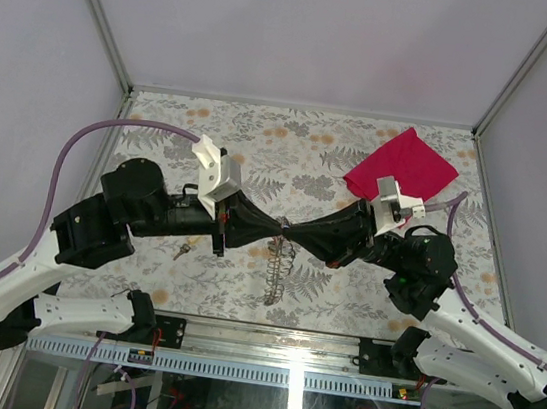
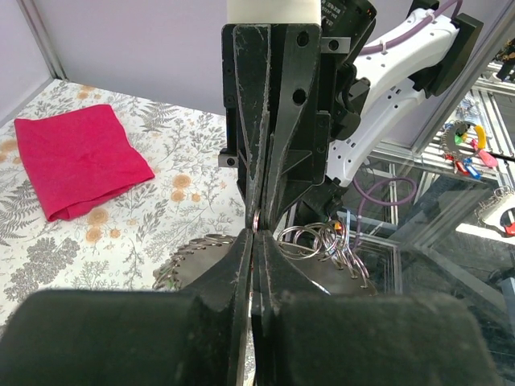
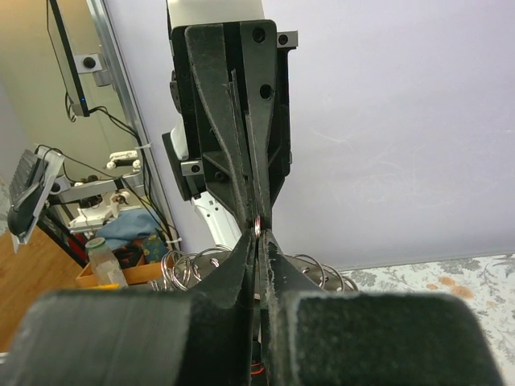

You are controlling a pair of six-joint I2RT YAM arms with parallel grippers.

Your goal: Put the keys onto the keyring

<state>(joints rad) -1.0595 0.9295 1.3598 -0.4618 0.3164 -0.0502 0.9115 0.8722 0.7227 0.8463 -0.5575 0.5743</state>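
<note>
My left gripper [image 1: 278, 226] and right gripper [image 1: 290, 230] meet tip to tip above the table's middle, both shut. Each pinches the thin metal keyring [image 3: 257, 226], also seen in the left wrist view [image 2: 256, 222]. A bunch of several wire rings on a dark disc [image 1: 280, 266] hangs below the tips and shows in the left wrist view [image 2: 322, 240]. A small brass-coloured key [image 1: 184, 249] lies on the table beside the left arm. A sliver of red [image 3: 256, 371] shows deep between the right fingers; I cannot tell what it is. No red key is clearly in view.
A red cloth [image 1: 403, 166] lies folded at the table's far right, also in the left wrist view [image 2: 76, 157]. The floral table [image 1: 261, 142] ends at grey walls behind and at both sides. The metal frame rail [image 1: 266, 340] runs along the near edge.
</note>
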